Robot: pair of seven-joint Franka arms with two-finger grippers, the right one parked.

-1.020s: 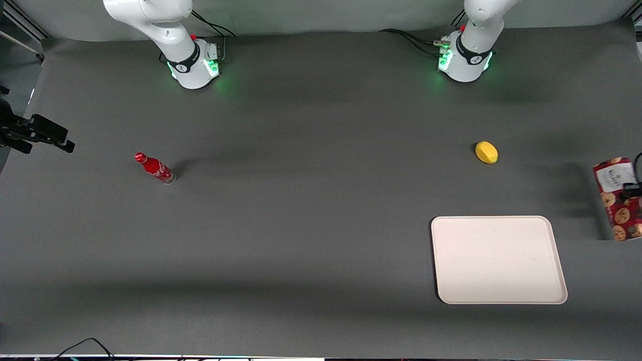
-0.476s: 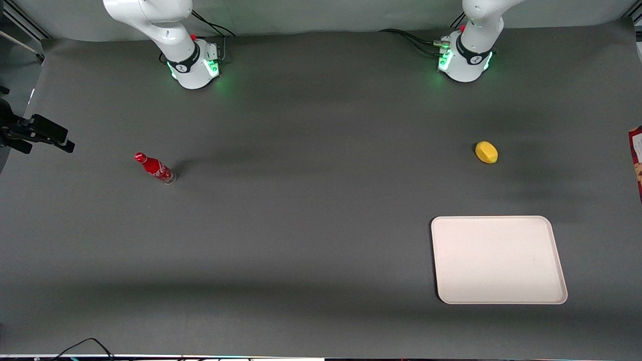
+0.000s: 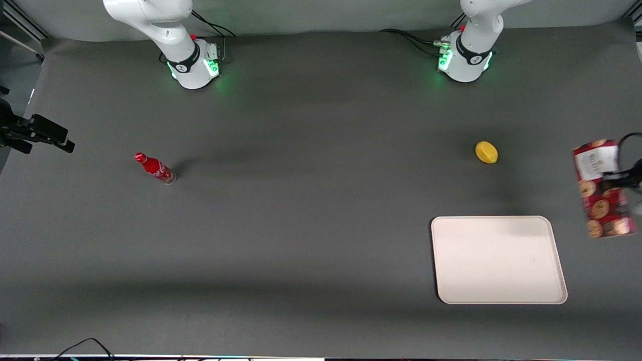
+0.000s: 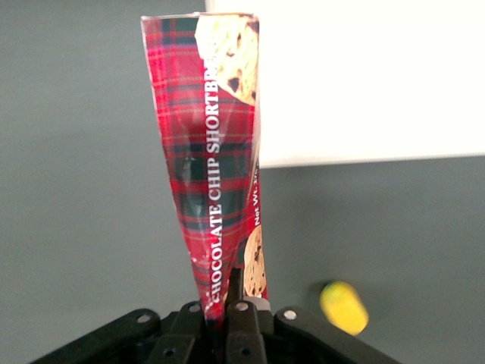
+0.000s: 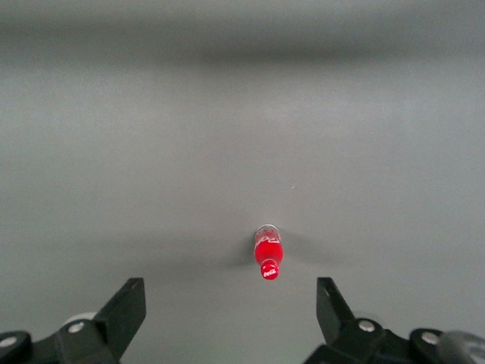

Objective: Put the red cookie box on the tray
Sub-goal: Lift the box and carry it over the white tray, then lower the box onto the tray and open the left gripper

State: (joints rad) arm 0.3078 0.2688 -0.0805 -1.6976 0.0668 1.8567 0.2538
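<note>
The gripper (image 3: 622, 176) is holding one red cookie box (image 3: 600, 188) tight in its fingers, up beside one tray (image 3: 499, 259). One lemon (image 3: 486, 152) and one bottle (image 3: 155, 168) are sitting on the desk (image 3: 311, 200).

A dark grey mat (image 3: 301, 240) covers the whole table.

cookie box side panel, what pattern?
Red tartan plaid with white lettering, on the red cookie box held in the gripper near the tray. Shows best in the left wrist view.

White arms, green-lit bases (image 3: 464, 60), black cables.
</note>
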